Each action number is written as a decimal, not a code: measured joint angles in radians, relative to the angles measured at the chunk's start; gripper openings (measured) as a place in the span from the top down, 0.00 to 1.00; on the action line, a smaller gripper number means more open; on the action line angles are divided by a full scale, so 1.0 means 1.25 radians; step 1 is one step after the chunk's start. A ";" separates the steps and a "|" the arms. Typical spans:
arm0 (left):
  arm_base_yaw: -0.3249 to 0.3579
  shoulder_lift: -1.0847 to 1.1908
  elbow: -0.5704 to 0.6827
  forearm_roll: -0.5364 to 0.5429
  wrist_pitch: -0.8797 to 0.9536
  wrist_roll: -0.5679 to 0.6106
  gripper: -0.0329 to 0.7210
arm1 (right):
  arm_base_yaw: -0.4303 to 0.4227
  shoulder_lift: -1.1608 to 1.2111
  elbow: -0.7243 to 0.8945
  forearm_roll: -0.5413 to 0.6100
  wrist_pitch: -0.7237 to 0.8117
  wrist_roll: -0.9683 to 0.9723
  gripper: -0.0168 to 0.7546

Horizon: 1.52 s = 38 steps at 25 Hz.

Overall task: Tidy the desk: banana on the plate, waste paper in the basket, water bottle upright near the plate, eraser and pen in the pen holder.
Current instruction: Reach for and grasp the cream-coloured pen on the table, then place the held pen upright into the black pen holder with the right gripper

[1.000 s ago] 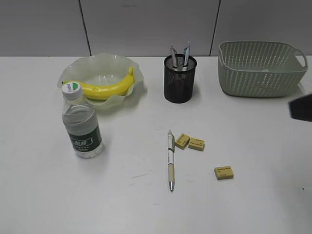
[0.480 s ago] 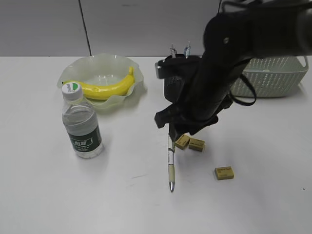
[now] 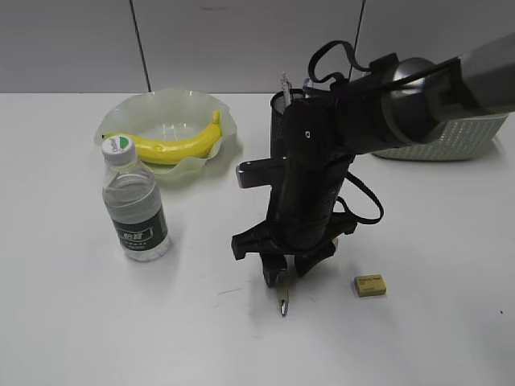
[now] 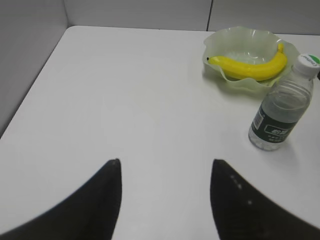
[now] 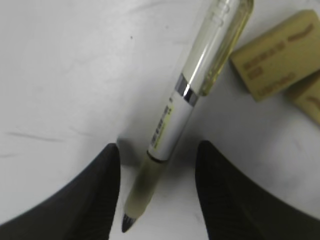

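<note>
While the pen (image 5: 172,120) lies flat on the white table (image 3: 72,322) at lower centre of the exterior view, it is straddled by the right gripper (image 5: 157,200), whose dark fingers (image 5: 95,195) are seen spread apart on either side of the barrel, not pressed against it. Only the pen's tip (image 3: 282,308) is left showing below the arm in the exterior view. Two tan erasers (image 5: 277,50) are pictured just beside the pen's clear cap end, at upper right of the right wrist view, and a third eraser (image 3: 370,284) is set apart at lower right of the exterior view. Behind the arm, the black mesh pen holder (image 3: 278,112) is largely hidden. At upper left, the banana (image 3: 173,145) is seen resting in the ruffled green plate (image 3: 117,121), with the water bottle (image 3: 133,205) stood upright just in front of it. The green basket (image 3: 475,145) is partly visible at upper right. The left gripper (image 4: 165,200) is shown with its fingers (image 4: 95,200) parted over bare table, nothing held.
</note>
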 joint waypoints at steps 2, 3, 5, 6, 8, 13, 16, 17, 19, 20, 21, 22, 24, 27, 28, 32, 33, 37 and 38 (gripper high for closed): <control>0.000 0.000 0.000 0.000 0.000 0.000 0.39 | 0.000 0.010 -0.004 -0.001 -0.004 0.009 0.48; 0.000 0.000 0.000 -0.001 0.000 0.000 0.39 | 0.000 0.012 -0.005 0.000 -0.007 0.011 0.49; 0.000 0.000 0.000 -0.002 0.000 0.000 0.39 | 0.000 0.013 -0.007 0.000 -0.013 0.012 0.58; 0.000 0.000 0.000 -0.002 0.000 0.000 0.39 | 0.000 0.014 -0.009 0.000 -0.015 0.012 0.64; 0.000 0.000 0.000 -0.003 0.000 0.000 0.39 | 0.000 0.016 -0.018 0.001 -0.016 0.012 0.82; 0.000 0.000 0.000 -0.004 0.000 0.000 0.41 | 0.000 -0.029 -0.039 -0.014 -0.084 0.006 0.84; 0.000 0.000 0.000 -0.005 0.000 0.000 0.41 | 0.000 -0.166 0.014 -0.081 -0.259 0.006 0.84; 0.000 0.000 0.000 -0.005 0.000 0.000 0.41 | 0.000 -0.228 0.050 -0.116 -0.340 0.006 0.84; 0.000 0.000 0.000 -0.005 0.000 0.000 0.41 | -0.016 -0.332 0.162 -0.198 -0.592 0.003 0.84; 0.000 0.000 0.000 -0.005 0.000 0.000 0.41 | -0.034 -0.368 0.218 -0.236 -0.714 -0.016 0.84; 0.000 0.000 0.000 -0.006 0.000 0.000 0.41 | -0.060 -0.380 0.257 -0.246 -0.860 -0.045 0.84; 0.000 0.000 0.000 -0.006 0.000 0.000 0.41 | -0.084 -0.376 0.288 -0.236 -0.986 -0.092 0.84; 0.000 0.000 0.000 -0.006 0.000 0.000 0.41 | -0.130 -0.327 0.307 -0.154 -1.154 -0.184 0.84; 0.000 0.000 0.000 -0.006 0.000 0.000 0.41 | -0.167 -0.205 0.280 -0.039 -1.282 -0.243 0.84; 0.000 0.000 0.000 -0.006 0.000 0.000 0.41 | -0.173 -0.172 0.269 -0.027 -1.295 -0.247 0.84; 0.001 0.000 0.000 -0.006 -0.001 0.000 0.41 | -0.175 -0.051 0.219 -0.040 -1.304 -0.231 0.84; 0.001 0.000 0.000 -0.006 -0.001 0.000 0.41 | -0.175 -0.030 0.208 -0.044 -1.306 -0.220 0.84; 0.001 0.000 0.000 -0.006 -0.001 0.000 0.41 | -0.175 0.006 0.185 -0.049 -1.308 -0.206 0.78; 0.001 0.000 0.000 -0.006 -0.001 0.000 0.42 | -0.175 0.008 0.183 -0.048 -1.308 -0.205 0.73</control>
